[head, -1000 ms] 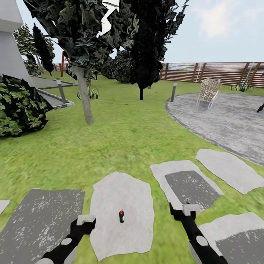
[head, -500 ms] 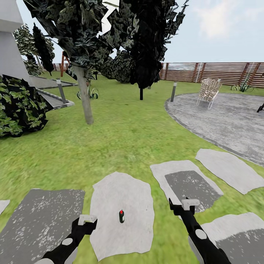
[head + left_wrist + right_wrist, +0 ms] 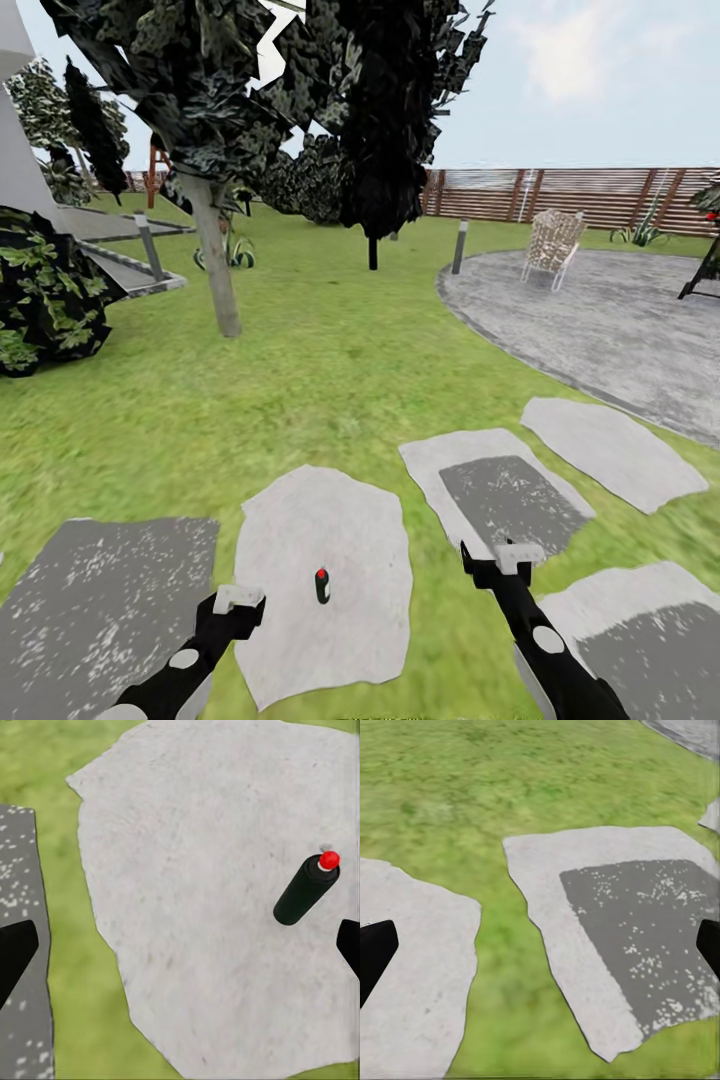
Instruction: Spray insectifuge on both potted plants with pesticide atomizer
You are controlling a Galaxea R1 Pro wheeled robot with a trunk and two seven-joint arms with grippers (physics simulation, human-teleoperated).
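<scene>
Here the spray bottle (image 3: 322,585) stands upright, red cap up, on a pale stepping stone (image 3: 330,560) low in the frame's centre, touched by neither arm. The left gripper (image 3: 238,600) hangs just to its left, fingers spread; the right gripper (image 3: 505,556), also spread, sits farther right over grass (image 3: 340,370). A woven chair (image 3: 552,245) stands on the stone patio (image 3: 610,320) at upper right.

We see a green lawn (image 3: 330,370) with pale flat stepping stones set into it. On the middle stone (image 3: 325,580) a small dark spray bottle (image 3: 322,586) with a red tip stands upright. A round grey stone patio (image 3: 620,330) carries a woven chair (image 3: 552,245).
</scene>
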